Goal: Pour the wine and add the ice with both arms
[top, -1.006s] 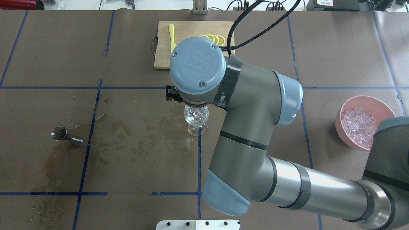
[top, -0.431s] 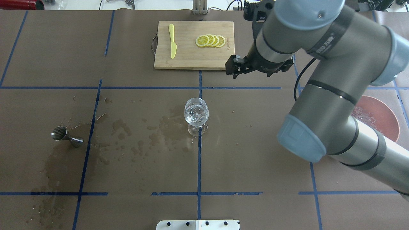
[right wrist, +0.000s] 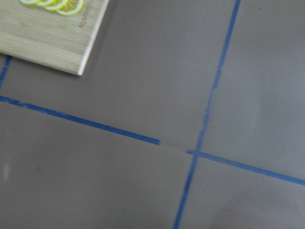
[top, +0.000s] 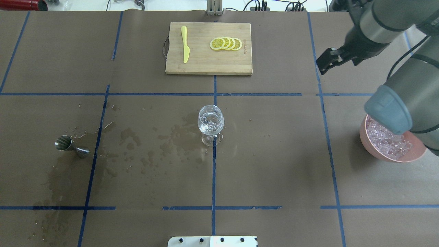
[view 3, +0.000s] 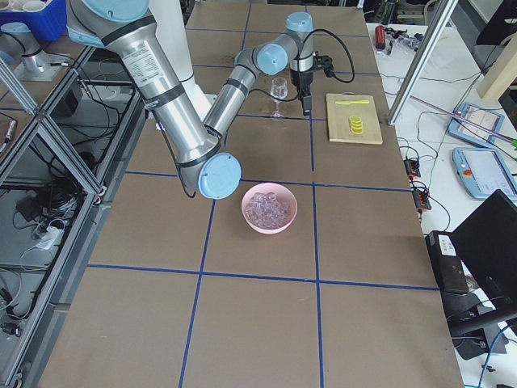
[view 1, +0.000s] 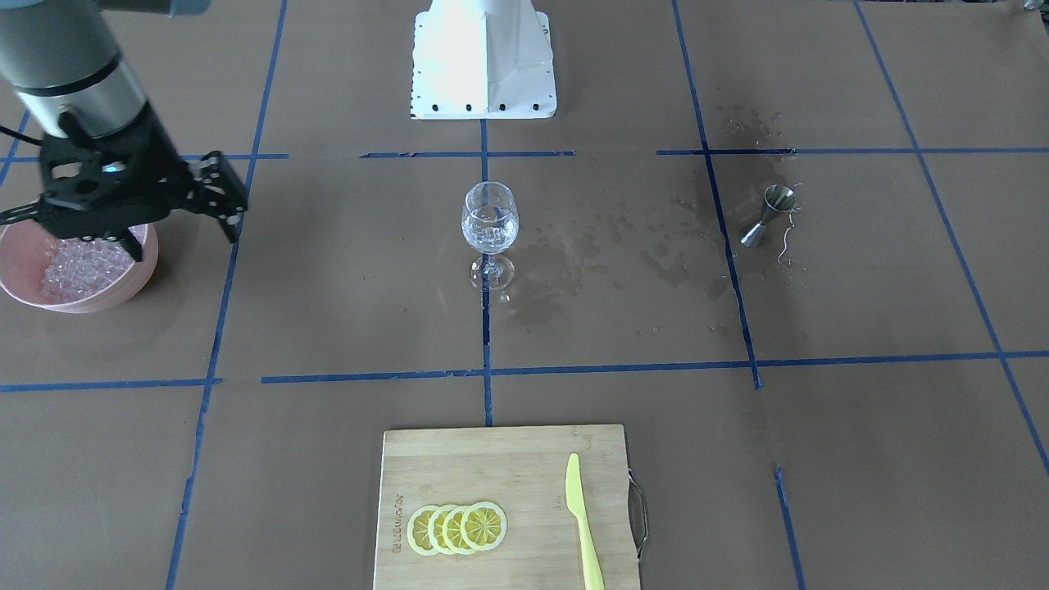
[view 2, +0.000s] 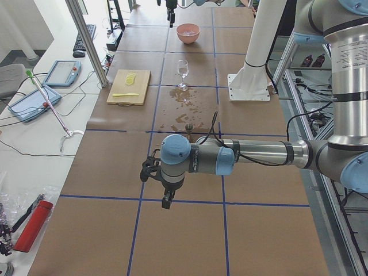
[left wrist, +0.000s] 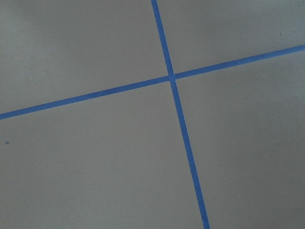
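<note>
Hanging high near the pink bowl [view 1: 123, 287] of ice [view 1: 78, 266], right end effector [view 1: 179, 233] spread wide, empty.

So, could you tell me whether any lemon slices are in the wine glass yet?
No, the lemon slices lie overlapping on the cutting board, well apart from the wine glass.

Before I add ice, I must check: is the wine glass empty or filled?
Not empty: the wine glass stands upright and holds clear glittering ice, below its rim.
</note>
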`<action>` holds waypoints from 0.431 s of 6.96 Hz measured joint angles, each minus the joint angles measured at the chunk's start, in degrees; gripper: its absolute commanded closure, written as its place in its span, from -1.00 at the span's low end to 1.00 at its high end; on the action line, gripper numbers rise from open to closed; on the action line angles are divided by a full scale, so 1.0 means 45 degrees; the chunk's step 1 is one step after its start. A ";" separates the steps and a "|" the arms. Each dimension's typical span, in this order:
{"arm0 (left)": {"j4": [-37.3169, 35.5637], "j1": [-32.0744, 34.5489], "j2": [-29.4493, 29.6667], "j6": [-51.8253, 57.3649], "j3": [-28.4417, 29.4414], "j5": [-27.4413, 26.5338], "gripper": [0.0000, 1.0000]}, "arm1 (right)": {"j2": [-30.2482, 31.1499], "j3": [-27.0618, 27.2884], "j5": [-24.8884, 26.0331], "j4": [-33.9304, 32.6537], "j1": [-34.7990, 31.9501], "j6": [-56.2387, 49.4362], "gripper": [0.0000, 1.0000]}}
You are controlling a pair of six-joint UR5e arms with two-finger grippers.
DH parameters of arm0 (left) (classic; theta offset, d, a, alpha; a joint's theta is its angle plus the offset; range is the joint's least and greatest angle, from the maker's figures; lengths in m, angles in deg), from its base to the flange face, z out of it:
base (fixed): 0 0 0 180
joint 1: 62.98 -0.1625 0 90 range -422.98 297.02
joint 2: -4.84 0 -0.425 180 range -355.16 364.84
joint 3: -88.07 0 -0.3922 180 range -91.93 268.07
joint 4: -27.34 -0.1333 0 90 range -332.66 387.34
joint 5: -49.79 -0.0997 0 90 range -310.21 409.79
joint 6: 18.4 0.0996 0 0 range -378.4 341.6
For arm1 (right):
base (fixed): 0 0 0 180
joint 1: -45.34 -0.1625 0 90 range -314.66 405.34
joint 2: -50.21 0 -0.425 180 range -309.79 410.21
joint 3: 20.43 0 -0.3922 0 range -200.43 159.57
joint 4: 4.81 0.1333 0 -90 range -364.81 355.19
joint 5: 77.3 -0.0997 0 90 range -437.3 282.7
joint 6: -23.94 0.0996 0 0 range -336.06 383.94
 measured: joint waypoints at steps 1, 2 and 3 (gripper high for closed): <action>-0.0001 -0.0006 -0.0043 0.0001 -0.0002 0.0001 -1.00 | 0.1334 -0.0109 -0.0456 0.0601 -0.0910 -0.1740 -1.00; 0.0000 -0.0008 -0.0055 -0.0003 -0.0001 -0.0006 -1.00 | 0.2465 -0.0335 -0.0729 0.1201 -0.1666 -0.3227 -1.00; 0.0000 -0.0006 -0.0067 -0.0011 0.0006 -0.0018 -1.00 | 0.3413 -0.0663 -0.0849 0.1585 -0.2344 -0.4608 -1.00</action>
